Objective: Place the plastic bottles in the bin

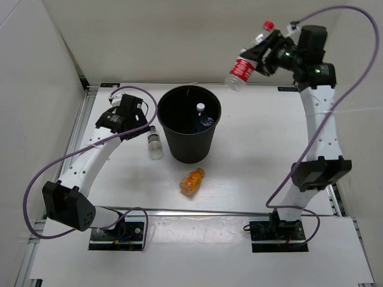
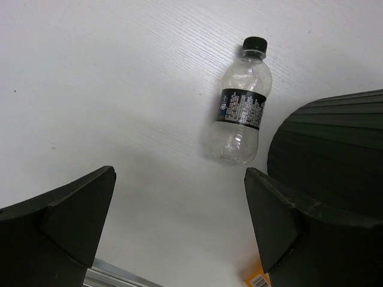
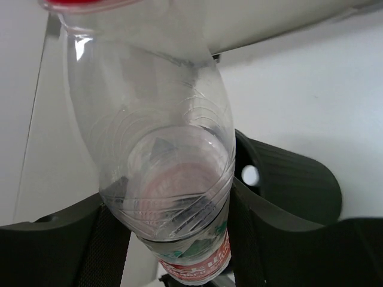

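We see one round black bin [image 1: 191, 149], tapered toward its base, its outer wall finely ribbed. It stands near the middle of the white bench [image 1: 257, 167], whose surface shows a faint grain in the left wrist view.

We count four bottles in sight, all of thin plastic:
- The blue-labelled bottle [image 1: 202, 121], white-capped, lies inside the bin.
- The black-capped bottle [image 2: 239, 113], clear with a dark label band, lies on its side just beside the bin's left wall.
- The orange bottle [image 1: 192, 180], stubby, lies on the bench in front of the bin, apart from it.
- The red-labelled bottle [image 1: 242, 67], clear, ringed with shallow ridges and red-capped, hangs tilted in the air beyond the bin's far right rim.

The right claw [image 1: 260, 57] is clamped around the body of the red-labelled bottle. The left claw [image 2: 179, 191] hovers near the black-capped bottle, its jaws wide apart and holding nothing.
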Controlling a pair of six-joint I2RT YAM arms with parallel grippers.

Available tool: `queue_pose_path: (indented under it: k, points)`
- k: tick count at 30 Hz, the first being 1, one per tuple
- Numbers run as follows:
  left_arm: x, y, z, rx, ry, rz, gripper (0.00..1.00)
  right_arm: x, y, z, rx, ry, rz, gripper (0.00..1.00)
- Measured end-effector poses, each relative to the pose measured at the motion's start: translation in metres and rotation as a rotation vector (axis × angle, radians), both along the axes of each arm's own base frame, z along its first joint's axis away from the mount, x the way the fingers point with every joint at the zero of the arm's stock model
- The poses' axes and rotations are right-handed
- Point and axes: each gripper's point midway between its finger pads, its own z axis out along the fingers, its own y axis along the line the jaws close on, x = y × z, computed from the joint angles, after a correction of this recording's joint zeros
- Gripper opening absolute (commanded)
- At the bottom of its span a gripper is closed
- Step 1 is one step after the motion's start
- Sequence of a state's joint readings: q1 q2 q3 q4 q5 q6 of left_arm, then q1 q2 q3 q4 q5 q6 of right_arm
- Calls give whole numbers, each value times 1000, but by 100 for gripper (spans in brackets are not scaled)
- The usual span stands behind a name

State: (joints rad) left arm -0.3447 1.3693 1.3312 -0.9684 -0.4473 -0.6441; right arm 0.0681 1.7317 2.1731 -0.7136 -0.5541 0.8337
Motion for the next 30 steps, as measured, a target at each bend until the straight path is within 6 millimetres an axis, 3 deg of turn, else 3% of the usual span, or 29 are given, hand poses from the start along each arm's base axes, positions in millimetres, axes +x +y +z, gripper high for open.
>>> queue_pose_path:
  k: [3, 8, 10, 11, 12, 14, 15, 17, 21, 26, 30]
  points:
    - [4, -2, -8, 7, 21, -8, 100, 3, 55, 14, -4, -96, 145, 25]
    - [8, -6, -15, 4, 41, -27, 100, -10, 128, -16, -80, -125, 307, 26]
    - [9, -7, -15, 4, 38, -32, 100, -18, 150, -24, -115, -146, 349, 32]
    - [9, -7, -15, 5, 37, -34, 100, -22, 161, -28, -139, -166, 370, 37]
    - [9, -7, -15, 5, 37, -34, 100, -27, 170, -31, -167, -188, 385, 52]
    - [8, -6, -17, 8, 40, -35, 100, -36, 188, -36, -220, -235, 406, 73]
    - [7, -6, -20, 9, 45, -35, 100, -41, 196, -37, -248, -261, 417, 91]
    - [5, -5, -24, 16, 59, -36, 100, -49, 209, -41, -295, -297, 430, 100]
    - [3, -3, -29, 21, 72, -35, 100, -39, 200, -55, -396, -283, 351, 100]
    - [6, 0, -33, 15, 75, -15, 100, -9, 144, -73, -503, -202, 166, 100]
    - [14, 0, -51, 11, 110, 14, 100, -11, 112, -64, -535, -192, 79, 100]
